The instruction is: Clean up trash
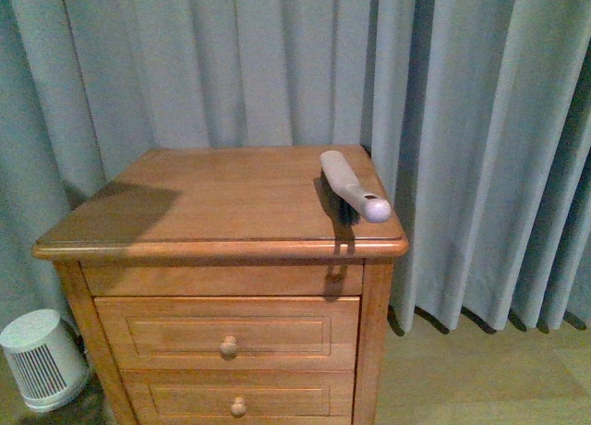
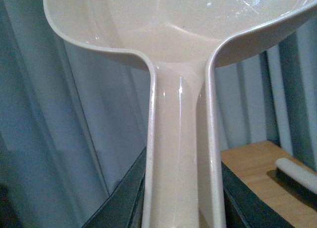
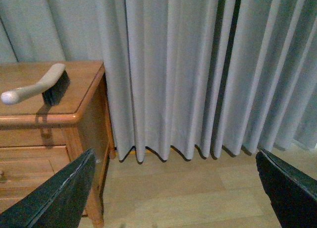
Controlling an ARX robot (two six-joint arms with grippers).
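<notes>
Trash shows in none of the 3 views, so where the wad lies, which way it points and how its long axis runs cannot be told.

Front view: the nightstand (image 1: 212,194) carries a brush (image 1: 353,187) near its right front corner. The brush's long axis runs from back to front, and its handle tip pokes just over the front edge toward the robot. Neither arm shows here.

Left wrist view: the left gripper (image 2: 181,208) has its dark fingers (image 2: 119,200) closed on the handle of a pale dustpan (image 2: 188,20), which is raised before the curtain (image 2: 64,139), beside the nightstand.

Right wrist view: the right gripper (image 3: 173,198) is spread wide with nothing between its fingers (image 3: 54,198). It hangs above the floor (image 3: 213,183), off the nightstand's right side, well apart from the brush.

The step in hand is probably fetching the brush, 1 tool being already held. To do it well, the right arm should come down across the handle, not the bristles, and grip near the overhanging end. The dustpan should stay level and clear of the nightstand until the wad is found.
</notes>
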